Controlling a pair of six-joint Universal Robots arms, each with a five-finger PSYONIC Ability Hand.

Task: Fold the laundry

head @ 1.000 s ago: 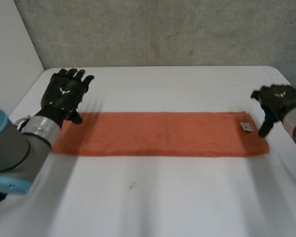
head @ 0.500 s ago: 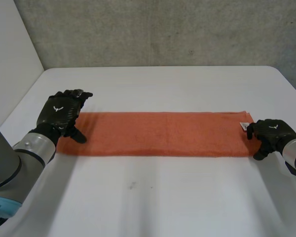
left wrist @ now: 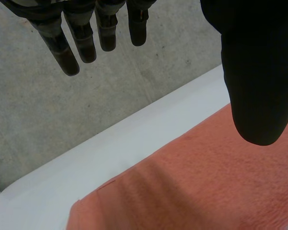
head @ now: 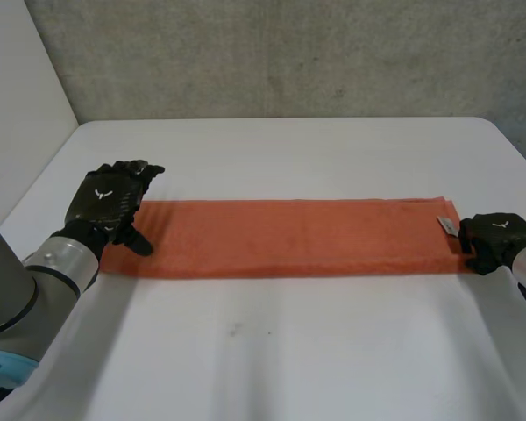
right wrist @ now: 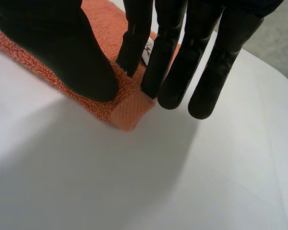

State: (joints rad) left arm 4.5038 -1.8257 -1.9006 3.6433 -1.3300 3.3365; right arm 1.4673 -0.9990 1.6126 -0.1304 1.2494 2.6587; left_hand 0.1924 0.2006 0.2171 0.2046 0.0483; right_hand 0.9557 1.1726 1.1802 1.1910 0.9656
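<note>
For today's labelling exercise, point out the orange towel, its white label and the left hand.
orange towel (head: 289,237), head view, cloth's middle
white label (head: 445,225), head view, its centre
left hand (head: 107,197), head view, back of hand

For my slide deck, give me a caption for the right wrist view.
The right hand pinches a corner of the orange towel lying on the white table.

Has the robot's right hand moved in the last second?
Yes. The right hand came down toward the white table, onto the orange terry towel's near corner.

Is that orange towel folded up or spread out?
Spread out: the towel lies as one long flat strip on the table, its two ends far apart.
</note>
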